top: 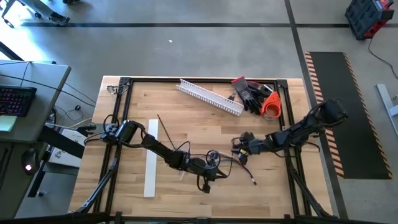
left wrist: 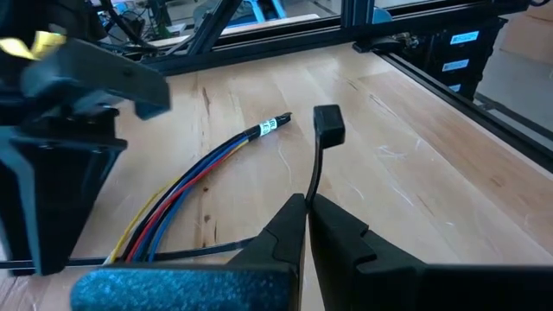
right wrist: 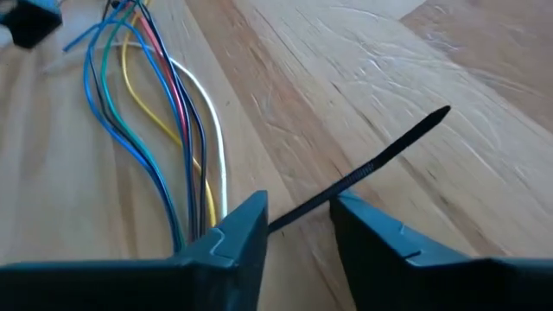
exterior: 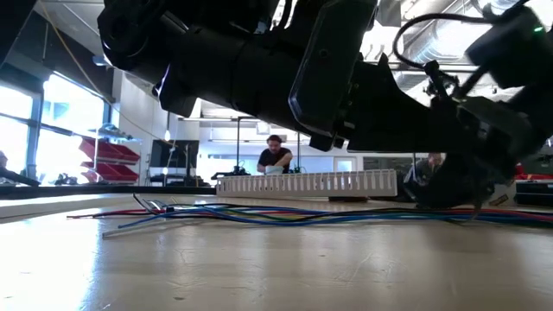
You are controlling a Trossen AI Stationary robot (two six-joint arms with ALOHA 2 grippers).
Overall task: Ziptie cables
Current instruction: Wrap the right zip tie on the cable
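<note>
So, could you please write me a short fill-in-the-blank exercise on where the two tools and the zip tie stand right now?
1. The left tool is ___ on the black zip tie.
2. The right tool has its jaws ___ around that tie's ribbed tail.
3. The flat white strip lies nearer the ___ arm.
4. The cables lie on the ___ table.

Missing words: shut; open; left; wooden
</note>
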